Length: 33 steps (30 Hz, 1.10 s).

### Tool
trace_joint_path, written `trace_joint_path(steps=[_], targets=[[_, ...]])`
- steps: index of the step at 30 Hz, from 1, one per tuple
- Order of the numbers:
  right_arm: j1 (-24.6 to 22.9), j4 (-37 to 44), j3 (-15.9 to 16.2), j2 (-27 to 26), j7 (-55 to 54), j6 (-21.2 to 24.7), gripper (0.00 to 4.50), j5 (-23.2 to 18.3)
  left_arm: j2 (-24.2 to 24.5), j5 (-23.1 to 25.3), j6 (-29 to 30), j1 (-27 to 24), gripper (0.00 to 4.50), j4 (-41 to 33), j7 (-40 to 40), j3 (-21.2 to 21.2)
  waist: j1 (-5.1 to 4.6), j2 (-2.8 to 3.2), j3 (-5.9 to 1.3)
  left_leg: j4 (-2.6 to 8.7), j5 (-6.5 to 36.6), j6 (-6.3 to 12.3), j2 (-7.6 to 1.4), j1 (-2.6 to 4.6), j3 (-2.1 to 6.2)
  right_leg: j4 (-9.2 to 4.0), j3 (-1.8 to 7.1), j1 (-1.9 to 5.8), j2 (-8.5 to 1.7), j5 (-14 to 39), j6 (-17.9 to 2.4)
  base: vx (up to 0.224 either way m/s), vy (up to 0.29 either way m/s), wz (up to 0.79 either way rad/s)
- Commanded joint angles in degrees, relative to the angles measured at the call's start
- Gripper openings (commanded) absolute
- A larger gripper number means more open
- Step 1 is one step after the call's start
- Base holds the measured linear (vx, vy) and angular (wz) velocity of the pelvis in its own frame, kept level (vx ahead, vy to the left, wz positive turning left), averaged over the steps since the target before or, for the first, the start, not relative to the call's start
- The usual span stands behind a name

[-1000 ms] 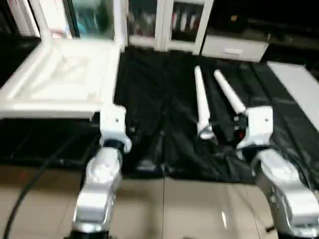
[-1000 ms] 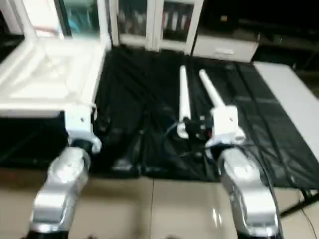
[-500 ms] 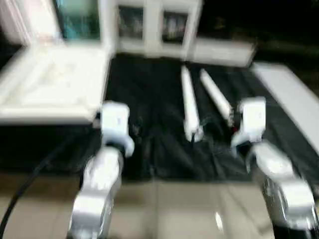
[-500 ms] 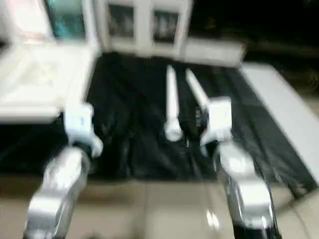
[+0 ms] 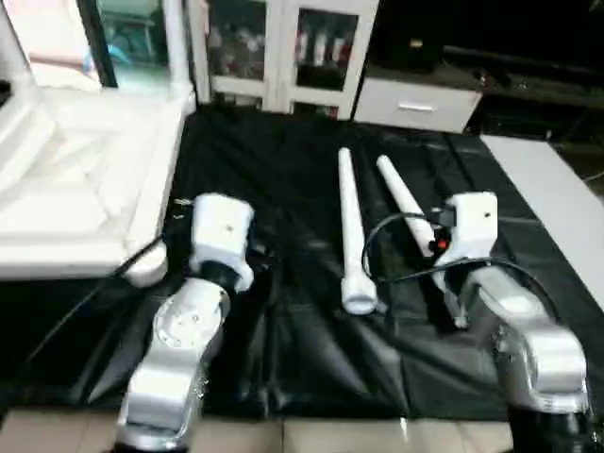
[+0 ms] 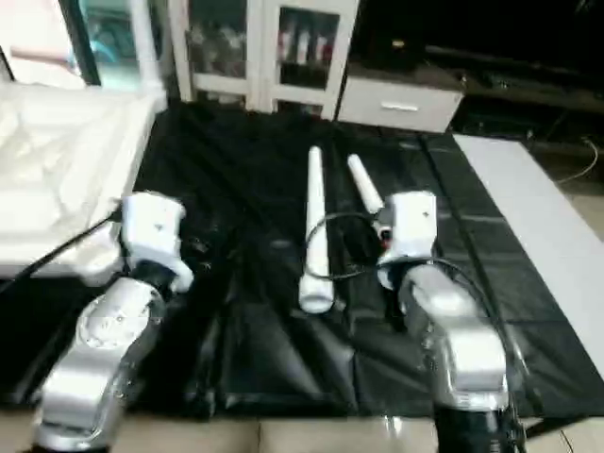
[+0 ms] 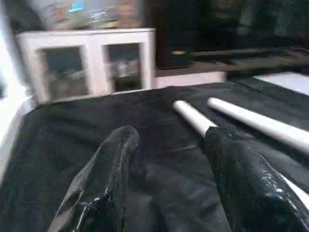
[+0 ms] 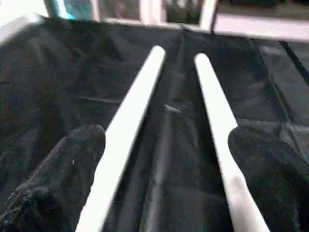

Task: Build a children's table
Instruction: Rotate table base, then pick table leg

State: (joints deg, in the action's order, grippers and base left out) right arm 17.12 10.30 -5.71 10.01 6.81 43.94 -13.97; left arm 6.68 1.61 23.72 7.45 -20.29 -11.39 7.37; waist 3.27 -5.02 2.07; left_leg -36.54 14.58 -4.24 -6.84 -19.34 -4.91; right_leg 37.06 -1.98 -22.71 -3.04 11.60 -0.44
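Children's table parts lie on the black-sheeted bench (image 5: 283, 330): in the head views, one white square top (image 5: 85, 189) with raised rim, cut off at the left edge, and two tapered white tube legs (image 5: 351, 231) side by side mid-bench. White glass-door cabinets (image 5: 283, 47) stand behind. In the left wrist view, the left end effector (image 7: 166, 159) hangs released, glossy black fingers (image 7: 104, 179) apart over wrinkled sheet. In the right wrist view, the right end effector (image 8: 166, 159) gapes wide, empty, both legs between its fingers.
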Motion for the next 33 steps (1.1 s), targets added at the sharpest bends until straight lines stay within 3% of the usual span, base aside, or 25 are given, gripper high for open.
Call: trace_joint_path(steps=[1,2,3,4,5,6,7,8,11,13,15,17,20,21,23,24,27,28,29,33], targets=[[1.1,-0.5,-1.0,-0.2,-0.9,3.7,4.50,-1.3,0.9,-0.9,0.6,-0.5,2.61,-0.3,-2.5,0.1,-0.38,1.88,-3.37,3.39,-30.9,3.03,-3.51,-1.10,0.36,-1.45,1.43,3.87,-1.99,-29.5,-12.7,0.000,0.000,0.00],[3.6,-2.6,-2.4,0.2,-0.5,7.0,4.50,-2.8,3.3,-1.7,1.0,-0.2,2.61,-0.2,-6.0,0.7,-0.45,2.77,-3.78,2.56,-32.1,1.79,-3.95,0.45,0.35,-1.90,1.48,3.04,-2.14,-23.6,-11.8,0.000,0.000,0.00],[3.6,-2.6,-2.4,0.2,-0.5,7.0,4.50,-2.8,3.3,-1.7,1.0,-0.2,2.61,-0.2,-6.0,0.7,-1.00,2.06,-3.42,3.22,-29.6,1.01,-3.85,-0.17,0.32,-2.44,1.56,3.50,-2.17,-20.4,-11.4,0.000,0.000,0.00],[4.7,-3.5,-2.8,0.5,-0.3,8.5,4.50,-3.3,4.4,-1.6,1.1,0.1,2.61,-0.1,-7.2,1.2,-0.53,2.63,-2.85,3.85,-19.8,-1.07,-4.03,-0.40,-0.11,-3.31,1.75,3.66,-2.91,-13.0,-11.0,0.000,0.000,0.00],[8.4,-7.7,-3.2,1.8,0.5,11.8,4.50,-3.7,8.7,-2.4,1.5,1.6,2.61,0.3,-13.5,3.1,-0.31,4.63,-2.32,4.49,-8.2,-3.07,-4.07,-0.40,0.00,-3.43,2.08,3.67,-3.44,-5.9,-11.0,0.000,0.000,0.00],[9.7,-9.2,-3.2,2.4,0.9,13.0,4.50,-3.7,9.9,-3.2,2.1,2.2,2.61,0.5,-15.7,3.6,-0.77,4.06,-2.34,4.73,-3.6,-3.59,-4.13,-0.36,-0.39,-4.07,2.13,3.72,-3.38,-3.4,-11.1,-0.055,0.011,0.04],[10.9,-10.7,-3.2,2.8,1.2,14.0,4.50,-3.6,11.0,-3.8,2.5,2.7,2.61,0.8,-17.4,4.0,-0.86,3.98,-1.53,5.55,6.8,-4.72,-4.28,-0.34,-0.25,-4.60,2.15,3.50,-3.53,5.1,-10.6,-0.086,0.004,0.06],[12.0,-12.1,-3.1,3.2,1.5,14.8,4.50,-3.5,11.9,-4.3,2.8,3.3,2.61,1.1,-18.8,4.4,-0.72,3.92,-1.27,5.47,12.7,-4.68,-4.27,0.17,-0.67,-5.25,2.28,2.87,-3.87,11.6,-10.5,-0.086,0.004,0.06],[17.7,-21.4,-3.6,3.7,1.6,15.2,4.50,-2.8,14.6,-5.5,4.5,5.5,2.61,3.3,-22.4,4.4,-0.49,4.08,-1.05,5.41,12.9,-2.88,-4.24,0.01,-1.55,-5.90,2.57,2.49,-4.62,19.3,-10.5,-0.058,-0.013,0.10],[21.1,-27.8,-3.1,3.8,1.9,15.1,4.50,-2.4,16.3,-6.3,5.9,5.9,2.61,4.0,-24.8,4.5,-0.84,3.95,-1.36,5.46,9.9,-2.71,-4.39,-0.73,-1.88,-5.93,2.30,2.71,-4.73,20.6,-10.0,-0.025,-0.017,0.01],[23.5,-32.3,-2.9,3.6,3.3,15.6,4.50,-3.0,17.0,-7.2,6.3,5.9,2.61,4.0,-26.3,4.6,-0.74,4.24,-1.65,5.44,8.0,-2.54,-4.60,-0.97,-2.10,-5.78,2.22,2.83,-4.75,18.2,-9.9,0.000,0.000,0.00],[27.2,-38.0,-2.4,3.5,6.3,15.0,4.50,-3.8,17.2,-9.0,7.5,6.7,2.61,3.8,-27.8,4.8,-0.93,3.52,-2.01,5.29,4.3,-1.86,-4.72,-1.36,-2.50,-5.25,2.17,3.01,-4.52,12.8,-11.0,0.000,0.000,0.00],[31.5,-44.1,-1.9,3.4,9.0,13.1,4.50,-3.8,17.3,-10.8,8.5,8.1,2.61,3.6,-29.8,5.0,-0.92,3.62,-2.33,5.04,2.6,-0.58,-4.83,-1.46,-3.16,-4.67,2.03,2.80,-4.44,8.8,-13.4,0.000,0.000,0.00],[33.6,-46.6,-1.4,3.3,9.8,12.4,4.50,-3.3,17.1,-11.7,9.5,8.6,2.61,3.1,-30.5,5.1,-1.19,2.75,-2.31,5.01,2.4,-0.26,-4.96,-1.48,-3.46,-4.69,2.04,2.68,-4.37,8.4,-13.7,0.000,0.000,0.00],[34.5,-47.5,-0.9,3.2,10.4,12.0,4.50,-3.2,17.0,-12.2,10.0,8.7,2.61,2.7,-30.8,5.2,-0.90,2.98,-2.19,5.01,1.9,0.14,-5.25,-1.39,-3.72,-4.48,2.00,2.47,-4.55,8.9,-13.8,0.000,0.000,0.00],[35.5,-48.7,-0.2,3.2,11.5,11.9,4.50,-3.0,17.2,-12.6,10.4,8.8,2.61,2.4,-31.2,5.3,-0.91,3.08,-2.15,5.07,1.7,0.09,-5.27,-1.39,-3.77,-4.54,1.97,2.47,-4.45,8.7,-13.7,0.000,0.000,0.00],[37.1,-52.3,2.3,3.0,13.5,12.0,4.50,-1.6,17.7,-12.6,10.8,8.0,2.61,1.8,-31.6,5.3,-1.05,2.12,-2.17,5.19,1.8,-0.06,-5.52,-1.34,-3.84,-4.49,1.91,2.43,-4.50,8.7,-13.4,0.000,0.000,0.00],[37.5,-53.8,4.3,3.2,14.3,12.7,4.50,-0.2,18.0,-12.3,11.2,7.7,2.61,1.7,-31.3,5.5,-1.08,2.09,-2.12,5.24,1.6,-0.35,-5.52,-1.37,-3.85,-4.44,1.92,2.33,-4.45,8.3,-13.3,0.000,0.000,0.00],[37.9,-55.4,5.7,3.2,15.0,13.6,4.50,0.7,18.4,-12.0,11.4,7.4,2.61,1.4,-31.1,5.6,-1.11,1.55,-2.19,5.21,1.4,-0.43,-5.57,-1.37,-3.88,-4.42,1.90,2.37,-4.46,8.2,-13.3,0.000,0.000,0.00],[37.6,-60.5,10.1,2.3,17.0,14.6,4.50,3.3,19.3,-12.4,12.6,6.2,2.61,0.0,-30.6,5.5,-1.13,1.42,-2.11,5.34,2.2,-1.47,-5.70,-1.11,-3.86,-4.30,1.96,2.20,-4.46,6.8,-13.6,0.000,0.000,0.00]])
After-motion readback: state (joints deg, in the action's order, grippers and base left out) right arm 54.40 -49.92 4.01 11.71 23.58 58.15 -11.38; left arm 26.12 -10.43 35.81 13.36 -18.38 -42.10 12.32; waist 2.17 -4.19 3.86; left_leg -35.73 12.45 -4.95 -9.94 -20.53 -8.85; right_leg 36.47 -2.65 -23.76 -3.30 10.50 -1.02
